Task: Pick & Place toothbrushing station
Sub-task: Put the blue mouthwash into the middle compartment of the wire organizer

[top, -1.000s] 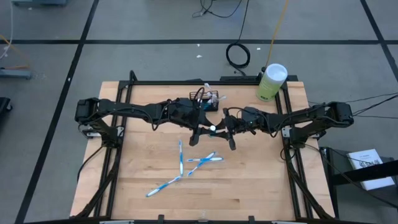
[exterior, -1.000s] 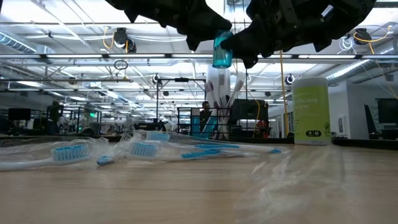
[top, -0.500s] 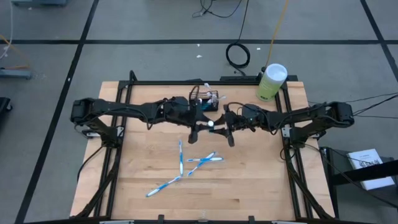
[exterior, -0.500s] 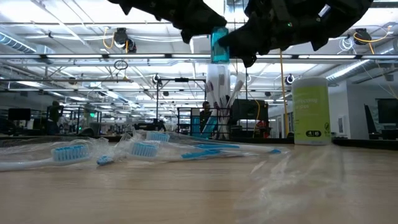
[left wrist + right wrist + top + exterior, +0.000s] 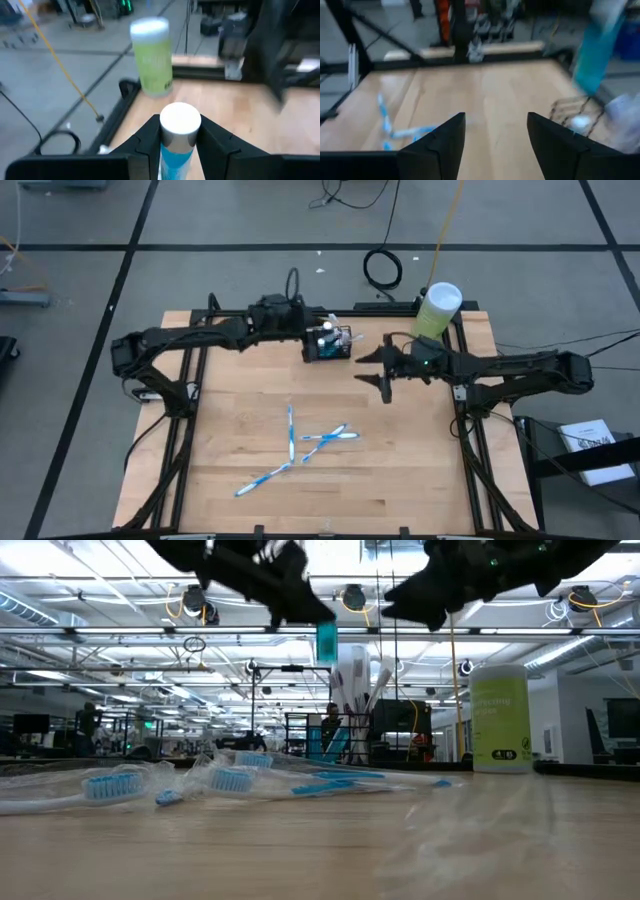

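Observation:
The toothbrushing station, a small black wire basket (image 5: 343, 340) with white items standing in it (image 5: 352, 690), sits near the table's far edge. My left gripper (image 5: 322, 346) hovers at the basket's left end, shut on a blue tube with a white cap (image 5: 180, 122). In the low view the tube (image 5: 327, 642) hangs high above the table. To the right of the basket my right gripper (image 5: 386, 376) stands open with nothing between its fingers (image 5: 445, 145). Four blue toothbrushes (image 5: 300, 442) lie on the table's middle. My left gripper pinches the tube's blue body just under the white cap (image 5: 176, 152) between its two fingers (image 5: 150, 142). The tube is lifted clear of the table, and its lower end (image 5: 327, 644) sticks out below the fingers.
A tall pale-green cylinder with a white lid (image 5: 436, 312) stands at the table's far right corner, close behind my right arm. The toothbrushes lie in clear wrappers (image 5: 230, 780). A black frame (image 5: 190, 420) borders the wooden top, with bare wood toward the near edge.
Both grippers met at the tube over the table's middle. My right gripper has opened, let go and drawn back toward the right edge. My left gripper has carried the tube toward the far edge, to the basket.

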Available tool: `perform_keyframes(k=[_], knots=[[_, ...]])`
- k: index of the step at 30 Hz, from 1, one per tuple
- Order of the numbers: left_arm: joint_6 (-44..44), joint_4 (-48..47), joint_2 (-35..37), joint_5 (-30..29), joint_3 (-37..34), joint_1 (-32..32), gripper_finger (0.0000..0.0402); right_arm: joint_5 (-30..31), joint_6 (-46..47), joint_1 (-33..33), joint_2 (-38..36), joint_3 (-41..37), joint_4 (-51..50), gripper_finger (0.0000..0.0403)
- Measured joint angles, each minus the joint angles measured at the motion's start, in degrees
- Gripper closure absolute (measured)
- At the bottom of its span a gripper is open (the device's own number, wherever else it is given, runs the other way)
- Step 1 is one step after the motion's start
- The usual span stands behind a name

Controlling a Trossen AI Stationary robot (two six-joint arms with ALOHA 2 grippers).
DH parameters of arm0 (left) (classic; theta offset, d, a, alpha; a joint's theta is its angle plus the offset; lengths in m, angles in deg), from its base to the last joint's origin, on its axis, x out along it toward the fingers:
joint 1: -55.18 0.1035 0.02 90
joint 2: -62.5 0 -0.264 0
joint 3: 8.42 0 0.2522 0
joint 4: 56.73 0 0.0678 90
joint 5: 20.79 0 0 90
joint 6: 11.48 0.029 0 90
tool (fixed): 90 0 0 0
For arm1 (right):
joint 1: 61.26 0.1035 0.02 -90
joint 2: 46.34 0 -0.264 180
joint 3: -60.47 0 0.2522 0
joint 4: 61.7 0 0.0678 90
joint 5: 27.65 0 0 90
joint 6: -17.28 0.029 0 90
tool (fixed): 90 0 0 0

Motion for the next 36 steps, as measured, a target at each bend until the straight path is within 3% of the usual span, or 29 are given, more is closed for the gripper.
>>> perform_keyframes(k=[9, 18, 33, 36], knots=[[0.65, 4.88, -9.05, 4.79, -0.93, 6.66, 0.0302, 0.03, -2.12, -0.01, -1.64, 0.06, -0.85, 0.0206], [0.19, 10.77, -16.56, 8.96, -0.97, 9.32, 0.0302, 0.02, -2.44, -0.01, -1.17, 0.06, -1.77, 0.0207], [-0.19, 11.37, -21.78, 9.99, -0.92, 9.39, 0.0302, 0.18, -2.86, -0.01, -1.19, 0.06, -1.61, 0.0206], [-1.15, 11.13, -21.68, 9.73, -0.92, 9.28, 0.0276, 0.18, -2.86, -0.01, -1.19, 0.06, -1.58, 0.0207]])
